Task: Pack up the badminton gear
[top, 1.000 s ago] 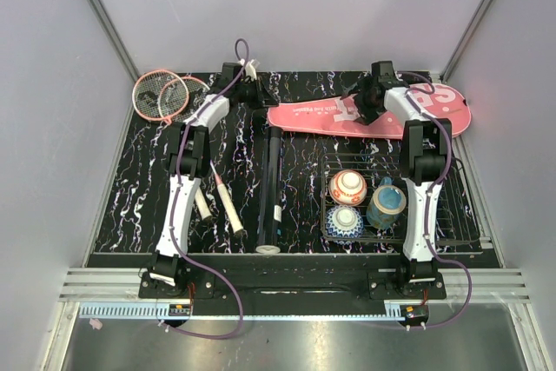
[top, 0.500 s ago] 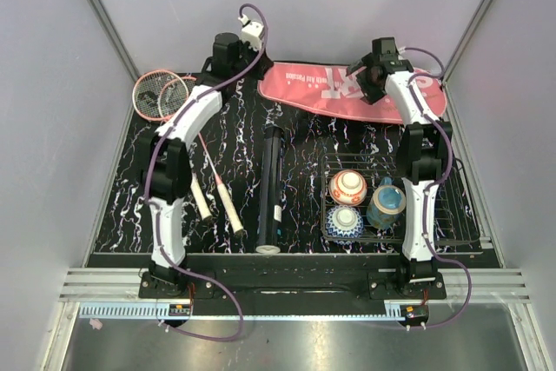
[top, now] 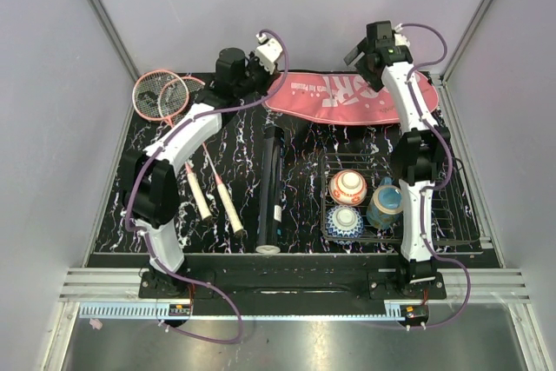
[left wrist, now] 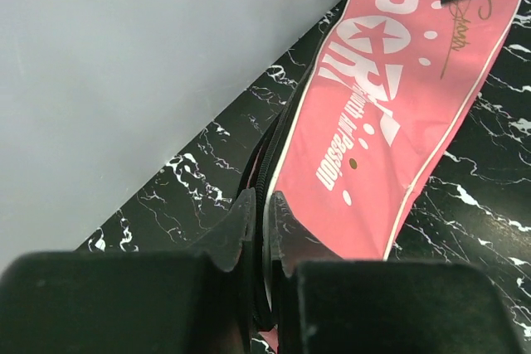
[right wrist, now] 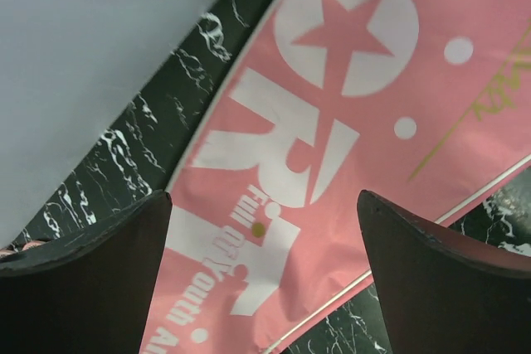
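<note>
In the lower middle of the overhead view the black tube (top: 271,182) lies lengthwise on the table (top: 139,188). The two rackets (top: 165,93) are at its left (handles toward the bottom edge, pink heads in the upper left), and the wire basket (top: 452,215) with bowls (top: 347,187) is at the lower right. I judge that none of the gear is packed yet. Farther up, the pink cover (top: 347,97) is held up by its left end over the far edge of the table, at top centre. The left gripper (left wrist: 262,209) is pinched tightly on the cover's narrow end, with the dark zipper edge between its fingers, probably to hold the mouth ready for a racket. The right gripper (right wrist: 264,196) hangs over the wide printed part with its fingers spread well apart. The cover is below and between them, and as far as I can tell they do not touch it.
</note>
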